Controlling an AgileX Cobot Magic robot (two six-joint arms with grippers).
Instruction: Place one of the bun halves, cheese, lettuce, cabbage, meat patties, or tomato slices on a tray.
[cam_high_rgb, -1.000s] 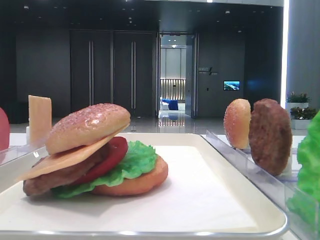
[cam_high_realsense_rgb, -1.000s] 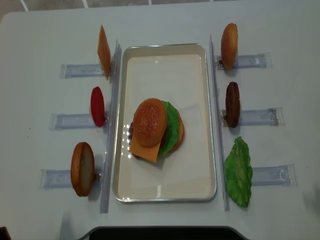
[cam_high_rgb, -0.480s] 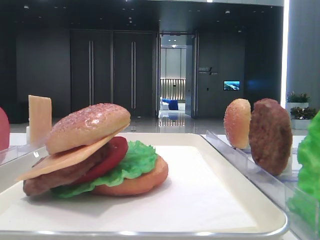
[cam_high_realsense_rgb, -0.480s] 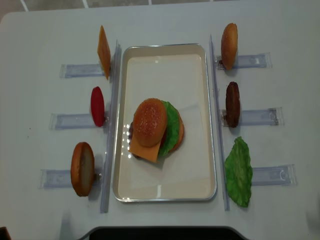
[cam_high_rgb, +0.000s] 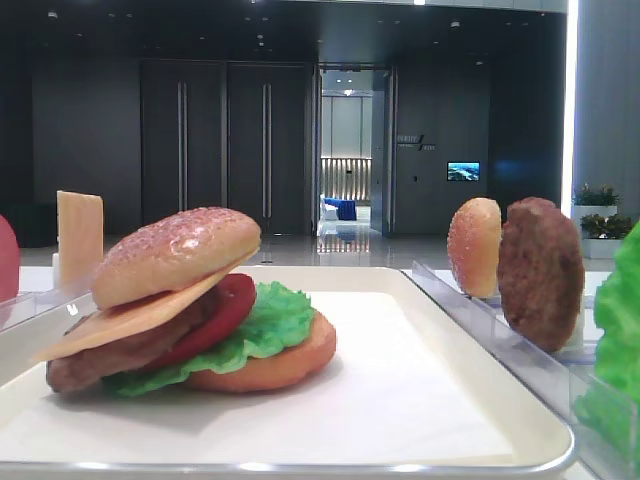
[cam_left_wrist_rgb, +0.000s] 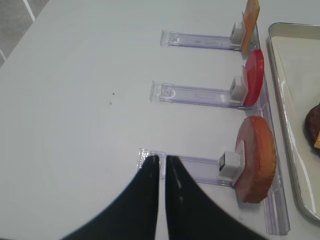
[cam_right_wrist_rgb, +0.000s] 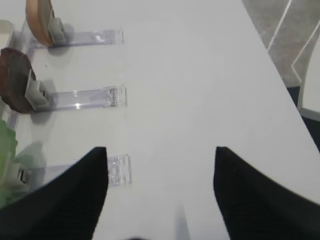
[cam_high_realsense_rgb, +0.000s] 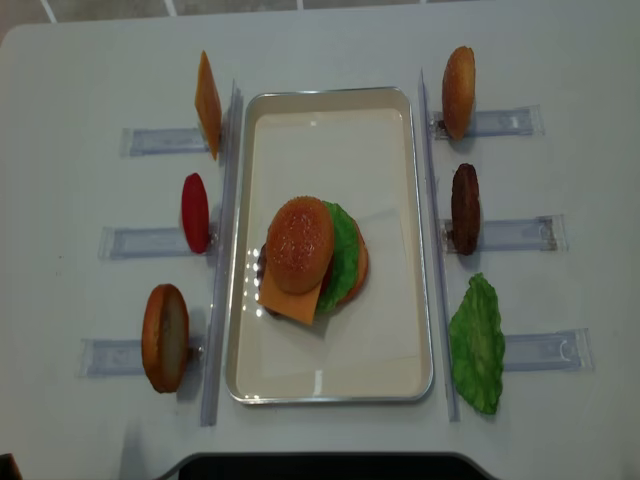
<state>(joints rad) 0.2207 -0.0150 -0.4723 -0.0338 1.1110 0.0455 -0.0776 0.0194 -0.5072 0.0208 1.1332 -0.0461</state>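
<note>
No legible writing on tray, bun halves, clear racks

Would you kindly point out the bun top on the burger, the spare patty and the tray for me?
Bun top (cam_high_realsense_rgb: 299, 244), overhead view, middle of its speckled dome.
Patty (cam_high_realsense_rgb: 465, 207), overhead view, middle of the upright disc's edge.
Tray (cam_high_realsense_rgb: 330, 93), overhead view, far rim.

Nothing on the tray or the racks has visibly moved since earlier.
</note>
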